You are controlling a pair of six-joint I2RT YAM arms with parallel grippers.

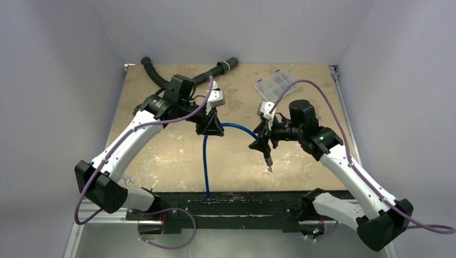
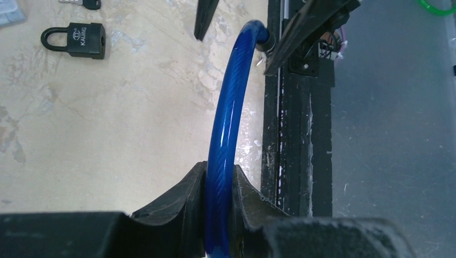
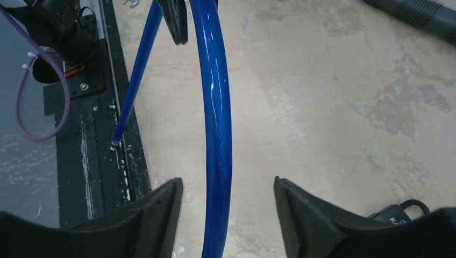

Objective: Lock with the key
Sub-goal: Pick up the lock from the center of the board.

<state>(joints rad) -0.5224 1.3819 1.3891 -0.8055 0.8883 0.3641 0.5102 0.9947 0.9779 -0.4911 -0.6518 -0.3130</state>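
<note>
A blue cable point(image 1: 206, 166) runs from the table's front edge up and arcs to the right between my two grippers. My left gripper point(image 2: 219, 172) is shut on the blue cable point(image 2: 226, 123), which is pinched between both pads. My right gripper point(image 3: 228, 185) is open; the cable point(image 3: 215, 97) passes through the gap, closer to the left finger and touching neither. A black padlock point(image 2: 75, 40) lies flat on the table with its shackle shut. The key point(image 2: 80, 3) lies just beyond it. In the top view the padlock point(image 1: 267, 157) is hidden behind my right arm.
A clear compartment box point(image 1: 274, 84) and black hoses point(image 1: 215, 72) lie at the back. A small wrench point(image 1: 127, 180) rests near the left arm. A black rail point(image 1: 231, 201) lines the front edge, where the cable's end is fixed.
</note>
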